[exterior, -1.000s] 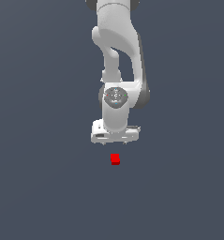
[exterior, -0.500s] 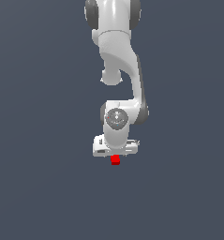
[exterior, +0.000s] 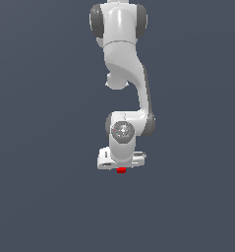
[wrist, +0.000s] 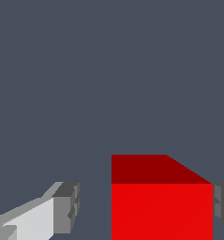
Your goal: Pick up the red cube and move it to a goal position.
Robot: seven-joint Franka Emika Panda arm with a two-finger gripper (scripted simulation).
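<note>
The red cube (exterior: 121, 170) lies on the dark grey floor; in the exterior view only a thin strip of it shows below the white hand. My gripper (exterior: 121, 166) is lowered straight over it. In the wrist view the red cube (wrist: 161, 206) sits between the two fingers. One grey fingertip (wrist: 67, 206) stands apart from the cube with a gap. The other fingertip (wrist: 223, 206) is right at the cube's side, and I cannot tell if it touches. The jaws are open, and the gripper (wrist: 144, 208) straddles the cube.
The white arm (exterior: 124, 74) rises from the hand to the top of the exterior view. A plain dark grey floor (exterior: 50, 197) lies all around. No other object shows.
The arm has come down steadily. The hand was above the cube with a gap; now it sits over the cube and hides most of it. The cube has not moved.
</note>
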